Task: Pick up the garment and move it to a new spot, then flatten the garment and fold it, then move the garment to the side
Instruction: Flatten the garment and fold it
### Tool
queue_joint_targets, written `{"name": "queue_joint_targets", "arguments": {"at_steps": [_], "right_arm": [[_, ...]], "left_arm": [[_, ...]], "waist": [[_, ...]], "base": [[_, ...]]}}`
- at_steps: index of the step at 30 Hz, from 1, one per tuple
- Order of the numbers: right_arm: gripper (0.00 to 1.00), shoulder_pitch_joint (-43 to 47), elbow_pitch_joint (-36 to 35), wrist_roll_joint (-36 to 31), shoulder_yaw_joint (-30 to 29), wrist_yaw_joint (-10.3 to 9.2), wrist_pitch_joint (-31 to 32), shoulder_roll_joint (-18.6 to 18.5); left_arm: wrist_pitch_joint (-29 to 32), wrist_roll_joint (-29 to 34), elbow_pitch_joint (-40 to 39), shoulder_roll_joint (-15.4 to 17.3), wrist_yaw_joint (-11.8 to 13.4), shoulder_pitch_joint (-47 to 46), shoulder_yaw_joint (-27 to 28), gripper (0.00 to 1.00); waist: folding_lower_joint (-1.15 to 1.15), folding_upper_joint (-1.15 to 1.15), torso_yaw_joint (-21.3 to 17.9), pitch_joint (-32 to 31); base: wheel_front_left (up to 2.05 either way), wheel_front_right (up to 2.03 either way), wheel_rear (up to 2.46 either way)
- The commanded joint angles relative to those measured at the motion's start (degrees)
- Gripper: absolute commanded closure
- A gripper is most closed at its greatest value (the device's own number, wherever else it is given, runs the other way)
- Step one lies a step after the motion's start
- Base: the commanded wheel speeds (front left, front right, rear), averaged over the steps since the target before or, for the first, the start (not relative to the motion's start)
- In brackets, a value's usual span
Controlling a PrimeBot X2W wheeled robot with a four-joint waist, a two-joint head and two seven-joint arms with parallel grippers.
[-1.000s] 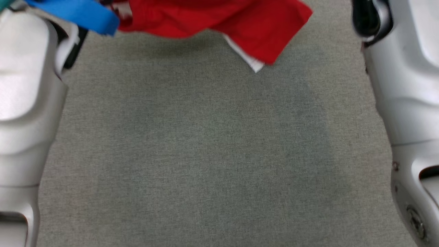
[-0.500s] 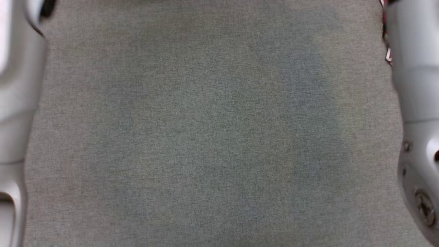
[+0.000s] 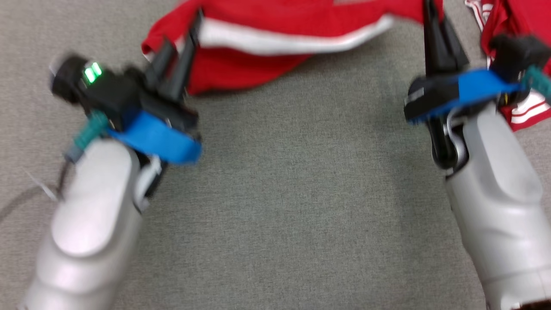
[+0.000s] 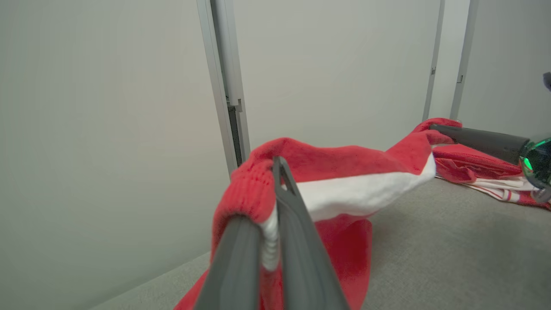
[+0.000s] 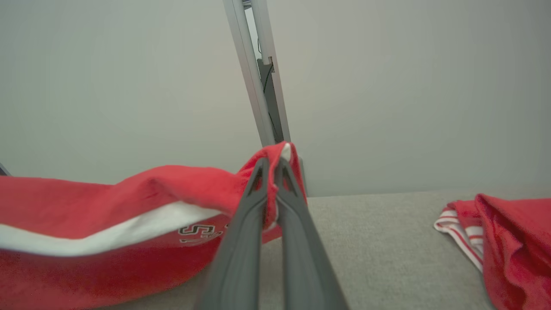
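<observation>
the left gripper [image 3: 189, 32] is clamped on one end of a red knitted garment with a broad white stripe [image 3: 275, 21]. in the left wrist view the cloth is pinched between the two dark fingers [image 4: 297, 224] and folds over one tip. the right gripper [image 3: 430, 21] is closed on the other end, with red fabric bunched between its fingers [image 5: 241, 241].

the garment hangs stretched between the two grippers above the grey woven table surface [image 3: 301, 193], at the far side of the head view, and sags in the middle. its lower edge seems to touch the surface near the left gripper, though blur makes this uncertain.

a second red garment with thin white stripes [image 5: 508, 232] lies crumpled on the surface, just right of the right gripper. a pale wall panel [image 4: 107, 107] stands behind.
</observation>
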Motion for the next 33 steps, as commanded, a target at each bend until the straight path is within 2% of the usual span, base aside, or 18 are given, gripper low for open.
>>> {"name": "queue_joint_targets", "arguments": {"at_steps": [1,7,16,25,33], "right_arm": [[1.00,1.6,-0.7,0.7,0.1,-0.02,0.0,-0.7],[1.00,17.3,-5.3,3.3,0.0,-0.02,0.0,-1.7],[1.00,32.8,-9.2,6.9,0.3,-0.02,0.0,-1.5],[1.00,45.2,-13.9,9.1,-1.5,-0.02,1.6,-1.7],[1.00,50.5,-18.1,7.7,-4.7,-0.02,3.8,-1.1]], "left_arm": [[-0.1,0.0,-0.5,0.0,0.1,1.7,0.3,1.00],[-0.1,0.1,-4.0,-1.2,0.1,18.9,0.8,1.00],[-0.1,0.2,-7.0,-1.8,0.1,34.5,-0.6,1.00],[-0.1,0.3,-8.1,-3.0,0.1,44.0,-0.6,1.00],[-0.1,0.3,-7.9,-4.2,0.1,47.0,-2.1,1.00]], "waist": [[0.00,0.00,0.7,-1.5],[0.00,0.00,1.2,-7.0],[0.00,0.00,1.4,-13.4],[0.00,0.00,1.6,-17.7],[0.00,0.00,2.1,-18.9]], "base": [[0.00,0.00,0.00],[0.00,0.00,0.00],[0.00,0.00,0.00],[0.00,0.00,0.00],[0.00,0.00,0.00]]}}
